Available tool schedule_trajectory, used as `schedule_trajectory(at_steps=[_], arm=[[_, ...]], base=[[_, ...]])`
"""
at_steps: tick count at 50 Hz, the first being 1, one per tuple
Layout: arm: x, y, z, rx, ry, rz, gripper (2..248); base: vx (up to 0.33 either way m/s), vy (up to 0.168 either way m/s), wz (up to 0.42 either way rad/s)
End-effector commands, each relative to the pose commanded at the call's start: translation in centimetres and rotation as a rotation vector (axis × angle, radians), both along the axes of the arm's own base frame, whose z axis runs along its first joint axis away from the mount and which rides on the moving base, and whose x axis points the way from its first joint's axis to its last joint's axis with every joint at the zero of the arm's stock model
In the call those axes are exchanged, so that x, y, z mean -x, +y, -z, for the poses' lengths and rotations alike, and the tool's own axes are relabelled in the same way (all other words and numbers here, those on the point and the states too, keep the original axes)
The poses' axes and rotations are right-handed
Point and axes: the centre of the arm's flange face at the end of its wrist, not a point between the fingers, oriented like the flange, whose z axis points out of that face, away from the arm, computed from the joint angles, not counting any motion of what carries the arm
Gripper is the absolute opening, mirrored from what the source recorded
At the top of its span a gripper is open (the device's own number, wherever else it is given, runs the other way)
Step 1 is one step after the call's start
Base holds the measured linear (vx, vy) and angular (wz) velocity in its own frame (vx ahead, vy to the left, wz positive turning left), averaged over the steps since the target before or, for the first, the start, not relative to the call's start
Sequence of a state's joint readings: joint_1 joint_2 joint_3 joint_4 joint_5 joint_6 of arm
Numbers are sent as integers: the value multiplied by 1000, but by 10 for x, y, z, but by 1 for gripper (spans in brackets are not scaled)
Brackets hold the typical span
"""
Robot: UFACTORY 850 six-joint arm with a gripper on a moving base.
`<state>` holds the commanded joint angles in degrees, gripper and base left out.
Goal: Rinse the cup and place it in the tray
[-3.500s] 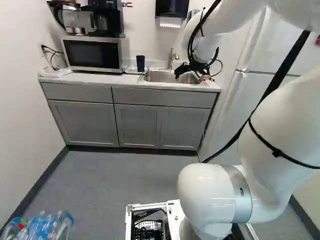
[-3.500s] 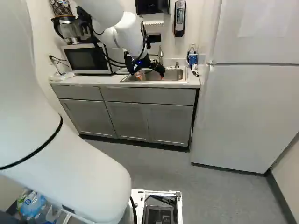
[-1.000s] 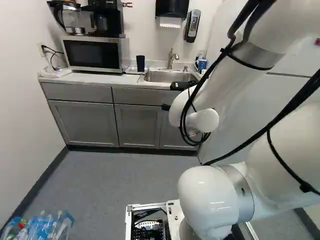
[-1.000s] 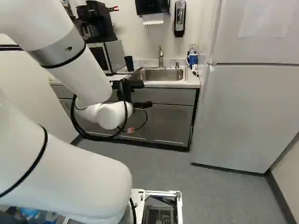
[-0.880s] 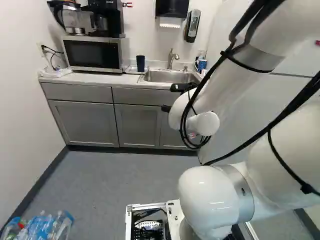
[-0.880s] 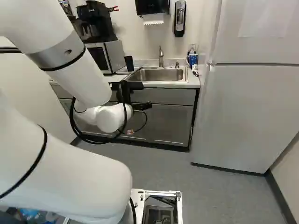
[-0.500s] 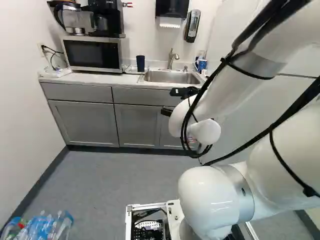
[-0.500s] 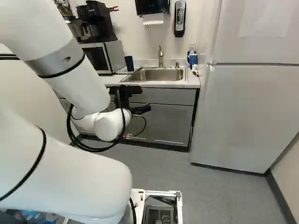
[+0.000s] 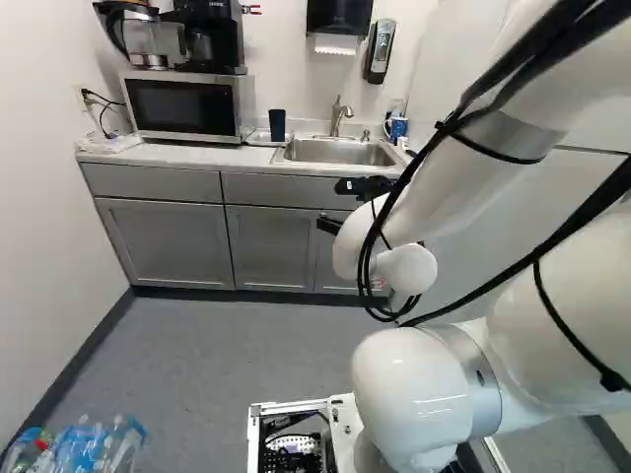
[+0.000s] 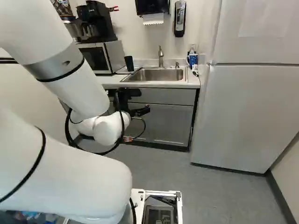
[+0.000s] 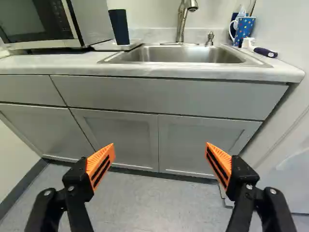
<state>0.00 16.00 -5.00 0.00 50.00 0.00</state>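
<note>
End effector [image 11: 160, 145] is released: fingers wide apart, orange pads [image 11: 101, 163] w/ nothing btwn them. It's below the bench [image 11: 67, 64] top, out in front of the cabinet doors [image 11: 118, 128], w/ floor [image 11: 154, 203] showing past the fingers.

Cup [image 11: 119, 27], dark blue, stands upright in the tray [image 11: 109, 47], btwn the microwave [image 11: 92, 20] & the sink [image 11: 181, 54]. No water seen from the faucet [image 11: 181, 21]. Can't tell from here if the cup's rinsed, i.e. no wet shine or drops I can make out. Spotted mug [image 11: 245, 29] & brush [image 11: 265, 52] sit at the sink's other end; prob. not part of the job.

Placing looks done, so step in hand is prob. just backing off & parking the arm [image 9: 439, 187]. To do it well: pull straight back from the cabinets first, fold after, fingers kept apart. Don't lift while close in, b/c the fingers could catch the bench edge. Watch the cable loop [image 9: 365, 246] hanging by the wrist; go slow so it doesn't snag or pull tight. Keep well clear of the tray, since a light empty cup tips easily w/ a small knock. If the rinse does turn out undone, rise clear of the bench edge before reaching in & grip the cup low, square on, w/ a gentle squeeze.
</note>
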Motion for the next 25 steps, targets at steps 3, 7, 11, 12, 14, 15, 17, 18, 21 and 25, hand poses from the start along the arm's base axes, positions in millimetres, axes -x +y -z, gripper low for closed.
schedule_trajectory(at_steps=[3,7,11,12,14,15,17,18,21,25], arm=[[0,0,0,0,0,0,247],[0,0,0,0,0,0,247],[0,0,0,0,0,0,247],[0,0,0,0,0,0,247],[0,0,0,0,0,0,247],[0,0,0,0,0,0,247],[0,0,0,0,0,0,247],[0,0,0,0,0,0,247],[0,0,0,0,0,0,247],[0,0,0,0,0,0,247]], base=[[0,0,0],[0,0,0],[0,0,0],[0,0,0],[0,0,0],[0,0,0],[0,0,0],[0,0,0],[0,0,0],[0,0,0]])
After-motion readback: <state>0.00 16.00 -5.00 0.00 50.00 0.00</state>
